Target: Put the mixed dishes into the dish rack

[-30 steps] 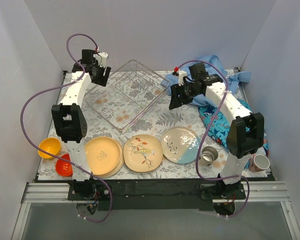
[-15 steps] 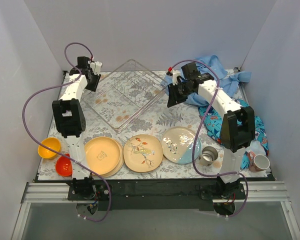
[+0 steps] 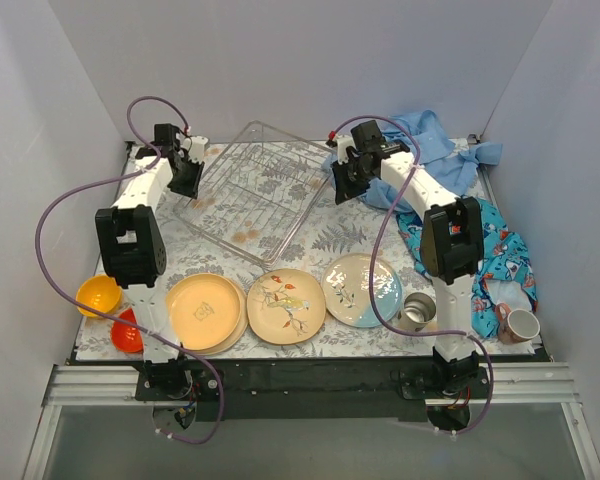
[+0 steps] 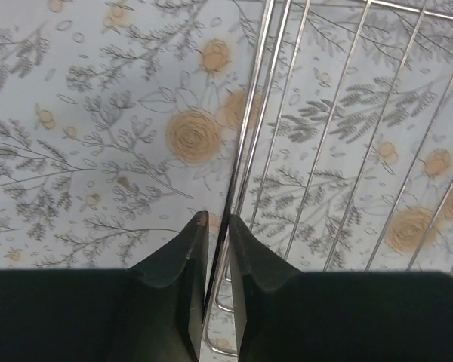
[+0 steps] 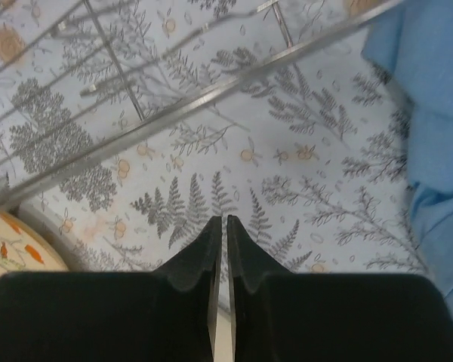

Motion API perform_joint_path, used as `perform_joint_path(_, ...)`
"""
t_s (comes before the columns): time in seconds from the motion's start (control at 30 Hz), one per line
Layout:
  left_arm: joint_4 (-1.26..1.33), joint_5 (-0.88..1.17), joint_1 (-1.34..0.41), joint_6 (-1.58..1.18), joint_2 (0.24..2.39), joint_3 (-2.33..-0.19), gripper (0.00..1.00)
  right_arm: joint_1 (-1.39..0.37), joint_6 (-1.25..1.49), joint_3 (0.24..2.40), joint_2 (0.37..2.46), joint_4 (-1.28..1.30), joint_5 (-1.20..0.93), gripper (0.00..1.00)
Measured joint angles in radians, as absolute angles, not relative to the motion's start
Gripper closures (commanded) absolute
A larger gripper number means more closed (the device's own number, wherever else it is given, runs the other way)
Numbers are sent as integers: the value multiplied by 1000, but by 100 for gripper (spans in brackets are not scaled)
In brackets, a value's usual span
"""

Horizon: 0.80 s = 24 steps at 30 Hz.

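The left fingers (image 4: 190,245) are clenched on the rack's (image 3: 250,185) left rim wire. The right fingers (image 5: 206,243) are pressed together, empty, just right of the rack.

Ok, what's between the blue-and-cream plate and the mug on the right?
A small metal cup, then the right arm's lower link, seen in the top view.
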<state>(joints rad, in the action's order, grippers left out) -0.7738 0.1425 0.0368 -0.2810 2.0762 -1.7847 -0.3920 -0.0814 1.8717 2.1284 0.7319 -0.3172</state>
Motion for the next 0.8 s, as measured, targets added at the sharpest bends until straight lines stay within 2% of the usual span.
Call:
perform_joint_path(0.03, -783, 150, 31, -285, 2068, -1777, 80, -393, -83, 1902, 2147, 729, -311, 86)
perform_joint_path(0.3, -892, 183, -75, -353, 2031, -1753, 70, -402, -110, 2049, 2241, 704, -242, 86)
perform_joint_path(0.6, -953, 232, -125, -399, 1988, -1699, 65, -392, -145, 2132, 2314, 694, -130, 85)
perform_joint_path(0.63, -960, 237, -128, -403, 1982, -1692, 61, -392, -148, 2132, 2314, 691, -125, 85)
perform_joint_path(0.73, -979, 247, -137, -417, 1968, -1679, 57, -392, -155, 2134, 2314, 682, -119, 85)
perform_joint_path(0.8, -990, 246, -142, -425, 1963, -1678, 45, -394, -157, 2134, 2314, 679, -117, 80)
